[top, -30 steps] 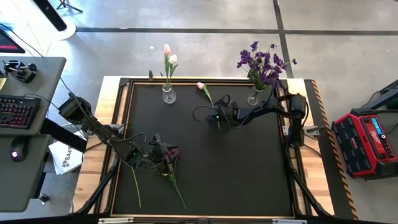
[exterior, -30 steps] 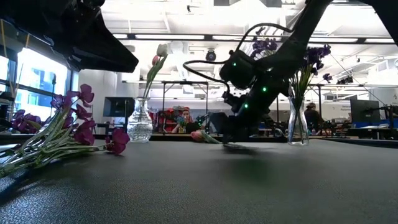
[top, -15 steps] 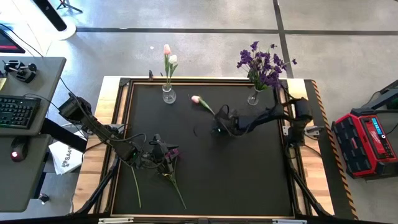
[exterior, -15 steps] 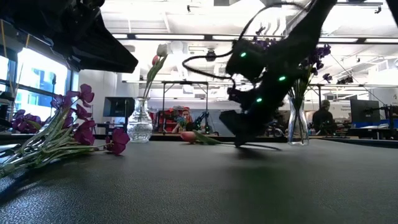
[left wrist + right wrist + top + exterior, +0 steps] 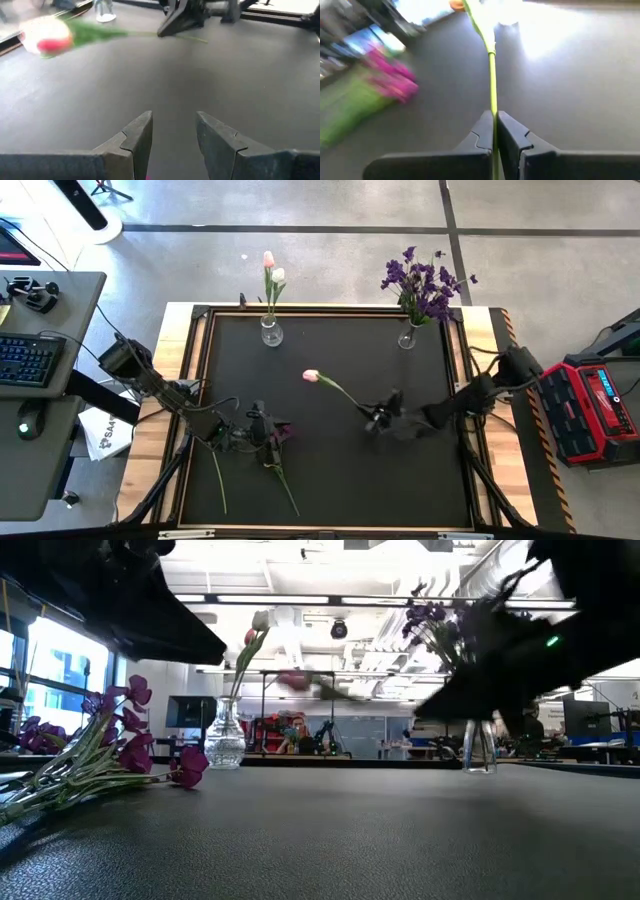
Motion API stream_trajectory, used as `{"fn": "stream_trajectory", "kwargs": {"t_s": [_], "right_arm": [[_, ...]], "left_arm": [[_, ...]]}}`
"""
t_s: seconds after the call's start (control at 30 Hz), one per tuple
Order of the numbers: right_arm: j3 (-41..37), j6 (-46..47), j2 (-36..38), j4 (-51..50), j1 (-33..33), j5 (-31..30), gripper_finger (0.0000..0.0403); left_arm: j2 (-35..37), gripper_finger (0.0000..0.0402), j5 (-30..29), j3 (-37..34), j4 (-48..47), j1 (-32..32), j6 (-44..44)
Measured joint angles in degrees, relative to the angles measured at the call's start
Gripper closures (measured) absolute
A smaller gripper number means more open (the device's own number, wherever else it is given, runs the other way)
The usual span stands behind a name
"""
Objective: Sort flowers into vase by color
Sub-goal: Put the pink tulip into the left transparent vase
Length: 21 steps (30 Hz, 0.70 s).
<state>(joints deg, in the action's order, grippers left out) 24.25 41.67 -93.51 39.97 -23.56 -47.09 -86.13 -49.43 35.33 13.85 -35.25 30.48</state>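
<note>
Had right gripper (image 5: 374, 418) clamped on pink tulip (image 5: 311, 376) stem, low end. Stem ran straight ahead from fingers (image 5: 482, 131), bud leading, lifted off mat (image 5: 330, 470), long axis aimed toward tulip vase (image 5: 271, 332), beyond bud. Judged left arm nearer that vase. Left gripper (image 5: 258, 428) part-open over purple flowers (image 5: 277, 432), gripping nothing I could see.

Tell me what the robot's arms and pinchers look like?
Both arms are dark and thin, with black cables looping alongside. The left gripper has two flat, dark grey wedge-shaped fingers. The right gripper has matching dark fingers with stepped tips. Small green lights glow on the right arm.
</note>
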Motion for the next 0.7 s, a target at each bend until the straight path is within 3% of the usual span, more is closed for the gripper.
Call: {"fn": "stream_trajectory", "kwargs": {"t_s": [0.1, 0.2, 0.37, 0.5, 0.6, 0.7], "right_arm": [[-2.15, -6.17, -0.81, 13.08, -3.16, -4.81, 0.0402], [-2.19, -14.59, -0.96, 21.57, -4.82, -6.06, 0.0403], [-0.87, -28.85, -0.96, 27.76, -6.46, -3.14, 0.0403], [-0.72, -31.24, -1.12, 32.04, -7.30, -0.84, 0.0403], [-0.70, -34.03, -2.78, 40.12, -7.70, 2.12, 0.0403], [-0.66, -39.11, -6.10, 49.94, -7.74, 7.94, 0.0403]], "left_arm": [[-3.72, 0.0264, 2.34, 0.00, 9.57, 1.02, -7.30], [-8.06, 0.0264, 8.51, 0.00, 22.35, 2.60, -17.28], [-15.16, 0.0264, 22.62, 0.02, 40.76, 6.93, -27.56], [-18.86, 0.0264, 31.80, 0.02, 50.14, 10.00, -29.52], [-19.11, 0.0266, 34.40, 0.02, 53.71, 9.20, -32.33], [-17.65, 0.0273, 32.44, 0.02, 53.38, 6.83, -37.72]]}}
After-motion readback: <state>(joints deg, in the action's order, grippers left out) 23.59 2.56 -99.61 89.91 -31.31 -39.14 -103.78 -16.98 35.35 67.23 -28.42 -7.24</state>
